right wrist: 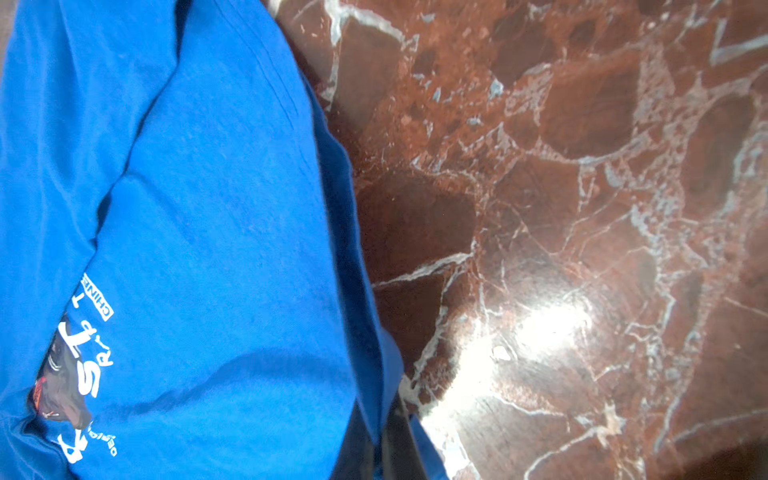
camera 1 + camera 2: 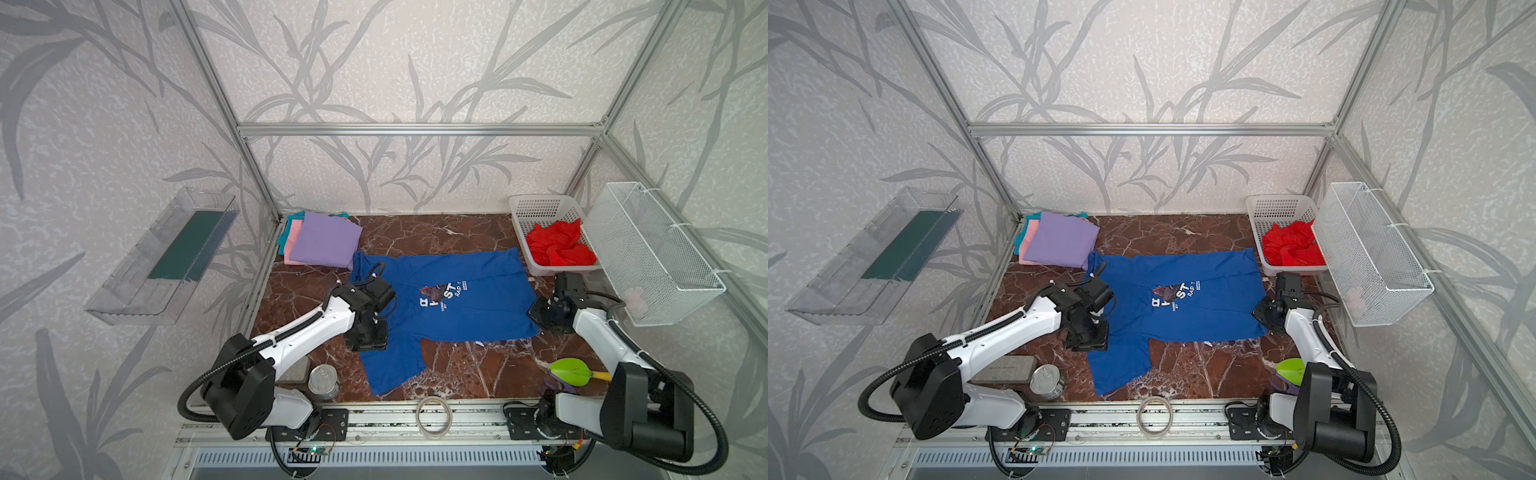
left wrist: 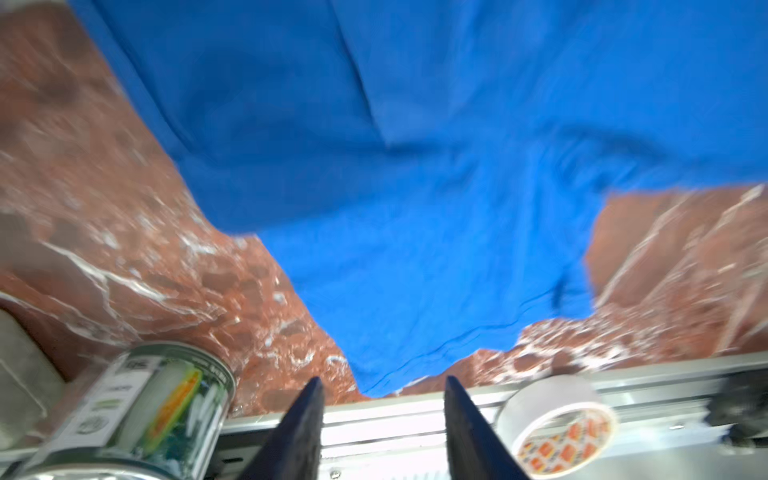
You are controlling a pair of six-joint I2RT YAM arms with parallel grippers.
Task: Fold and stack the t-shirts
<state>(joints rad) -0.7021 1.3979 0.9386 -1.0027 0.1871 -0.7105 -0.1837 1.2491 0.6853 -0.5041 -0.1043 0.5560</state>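
Observation:
A royal blue t-shirt (image 2: 478, 299) (image 2: 1217, 303) with white chest lettering lies spread flat on the marble table in both top views. My left gripper (image 3: 382, 380) (image 2: 368, 338) hovers over its near left sleeve (image 3: 415, 291), open, with nothing between the fingers. My right gripper (image 1: 376, 401) (image 2: 536, 313) is shut on the shirt's right edge (image 1: 365, 332), low at the table. A crumpled red t-shirt (image 2: 559, 245) sits in the white plastic basket (image 2: 536, 201) at the back right. Folded lavender (image 2: 324, 241), pink (image 2: 293, 237) and teal (image 2: 286, 230) t-shirts are stacked at the back left.
A tin can (image 2: 324, 380) and a grey block (image 2: 1005, 369) stand near the left arm's base. A tape roll (image 2: 434, 415) lies on the front rail. A green toy (image 2: 569, 372) sits at the front right. A wire basket (image 2: 652, 249) hangs on the right wall.

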